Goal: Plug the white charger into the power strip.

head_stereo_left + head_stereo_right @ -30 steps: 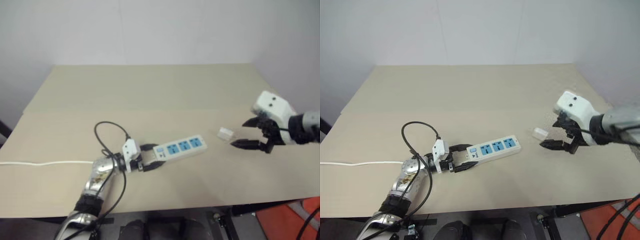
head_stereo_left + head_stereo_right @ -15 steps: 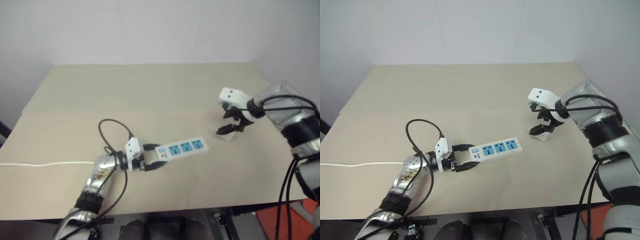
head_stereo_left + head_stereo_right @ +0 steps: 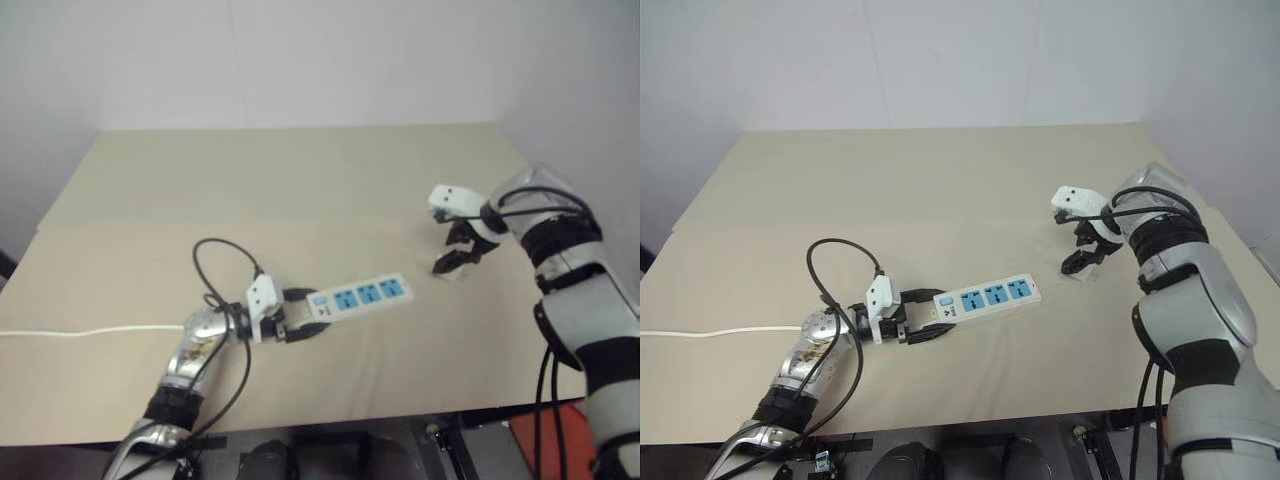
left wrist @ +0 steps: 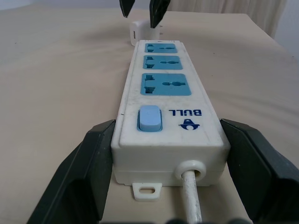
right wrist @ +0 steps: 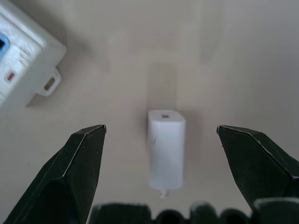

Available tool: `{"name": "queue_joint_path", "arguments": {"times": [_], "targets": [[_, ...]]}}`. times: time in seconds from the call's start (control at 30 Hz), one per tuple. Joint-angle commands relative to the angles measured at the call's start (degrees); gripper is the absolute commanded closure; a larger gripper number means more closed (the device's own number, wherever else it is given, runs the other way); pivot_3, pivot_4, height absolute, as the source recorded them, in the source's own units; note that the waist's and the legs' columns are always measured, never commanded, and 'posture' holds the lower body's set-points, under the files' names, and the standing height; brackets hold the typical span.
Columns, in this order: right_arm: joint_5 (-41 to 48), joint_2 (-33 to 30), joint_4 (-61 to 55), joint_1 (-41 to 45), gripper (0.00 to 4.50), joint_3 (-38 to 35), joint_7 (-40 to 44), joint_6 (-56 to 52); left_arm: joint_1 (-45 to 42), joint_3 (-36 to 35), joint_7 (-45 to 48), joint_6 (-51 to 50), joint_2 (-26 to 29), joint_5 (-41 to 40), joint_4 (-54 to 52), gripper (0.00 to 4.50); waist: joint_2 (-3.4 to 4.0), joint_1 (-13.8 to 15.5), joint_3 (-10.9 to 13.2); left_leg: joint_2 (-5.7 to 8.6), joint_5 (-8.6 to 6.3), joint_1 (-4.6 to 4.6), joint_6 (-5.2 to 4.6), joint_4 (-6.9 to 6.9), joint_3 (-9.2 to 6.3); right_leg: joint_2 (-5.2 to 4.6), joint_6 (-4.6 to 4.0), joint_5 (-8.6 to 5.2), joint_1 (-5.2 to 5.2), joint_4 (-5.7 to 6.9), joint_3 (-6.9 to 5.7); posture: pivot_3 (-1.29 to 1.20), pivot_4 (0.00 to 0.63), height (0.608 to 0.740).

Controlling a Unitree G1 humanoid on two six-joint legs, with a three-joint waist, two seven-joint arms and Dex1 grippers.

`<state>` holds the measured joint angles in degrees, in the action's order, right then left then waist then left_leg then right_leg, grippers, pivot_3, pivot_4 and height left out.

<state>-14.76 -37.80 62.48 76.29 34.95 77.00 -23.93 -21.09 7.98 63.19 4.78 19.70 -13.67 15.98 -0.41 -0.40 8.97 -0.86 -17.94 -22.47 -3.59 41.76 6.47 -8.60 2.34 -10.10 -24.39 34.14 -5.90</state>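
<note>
We see the power strip (image 3: 986,297) lying flat on the beige worktop (image 3: 940,190), its three blue socket faces turned up and its long axis running slightly aslant across the surface. The left gripper (image 3: 923,321) clamps the switch end of the power strip: in the left wrist view its two black fingers (image 4: 88,172) press against both long sides of the strip's body, right where the blue rocker switch (image 4: 150,118) and the thin white cord (image 4: 192,200) sit. The cord leaves that end, and a white cable (image 3: 720,331) runs off toward the left edge of the worktop. A black cable (image 3: 835,275) loops above the left arm.

The white charger (image 5: 166,148) lies on its side on the worktop, just beyond the far end of the power strip and apart from it. From the right wrist view we find it lying between the two black fingers (image 5: 74,172) of the right gripper (image 3: 1080,262), which stands spread wide and tilts steeply down over it; neither finger touches the charger, with clear worktop showing on both sides of it. In the left wrist view the tips of that same gripper hang just above the charger (image 4: 145,31), past the last socket.
</note>
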Motion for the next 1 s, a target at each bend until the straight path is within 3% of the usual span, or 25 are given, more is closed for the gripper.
{"name": "queue_joint_path", "arguments": {"times": [0.03, 0.67, 0.77, 1.0], "targets": [[-1.8, 0.7, 2.7, 2.1, 0.00, -2.2, -0.8, 2.5, 0.9, 1.2, -0.6, -1.0, -0.1, 0.5, -1.6, 1.29, 0.04, -0.3, 0.0, 0.00, 0.01, 0.00, 0.02, -0.01, 0.00, 0.01, 0.00, 0.00, 0.01, 0.00, 0.00, 0.00, 0.150, 0.740], [-5.9, 4.3, 8.4, 3.3, 0.00, -6.6, -3.6, 5.9, 1.8, 1.2, -0.7, -2.9, 0.7, -0.2, -4.0, 1.29, 0.26, -0.7, 0.0, 0.00, 0.10, 0.07, 0.18, -0.07, 0.04, 0.07, -0.02, 0.00, 0.03, 0.06, 0.00, 0.00, 0.150, 0.740], [-6.6, 4.5, 9.0, 3.4, 0.56, -6.8, -4.3, 6.2, 1.9, 1.2, -0.9, -2.7, 0.6, 0.1, -3.8, 1.29, 0.26, -0.7, 0.0, 0.00, 0.10, 0.07, 0.18, -0.09, 0.04, 0.07, -0.02, 0.00, 0.03, 0.04, -0.01, 0.00, 0.150, 0.740], [-7.5, 5.1, 10.3, 3.7, 3.09, -7.9, -6.2, 6.0, 2.1, 1.2, -1.2, -2.9, 0.7, 0.1, -3.9, 1.29, 0.29, -0.8, 0.0, 0.01, 0.12, 0.08, 0.20, -0.10, 0.07, 0.08, -0.02, 0.00, 0.03, 0.05, 0.00, 0.00, 0.150, 0.740]]}}
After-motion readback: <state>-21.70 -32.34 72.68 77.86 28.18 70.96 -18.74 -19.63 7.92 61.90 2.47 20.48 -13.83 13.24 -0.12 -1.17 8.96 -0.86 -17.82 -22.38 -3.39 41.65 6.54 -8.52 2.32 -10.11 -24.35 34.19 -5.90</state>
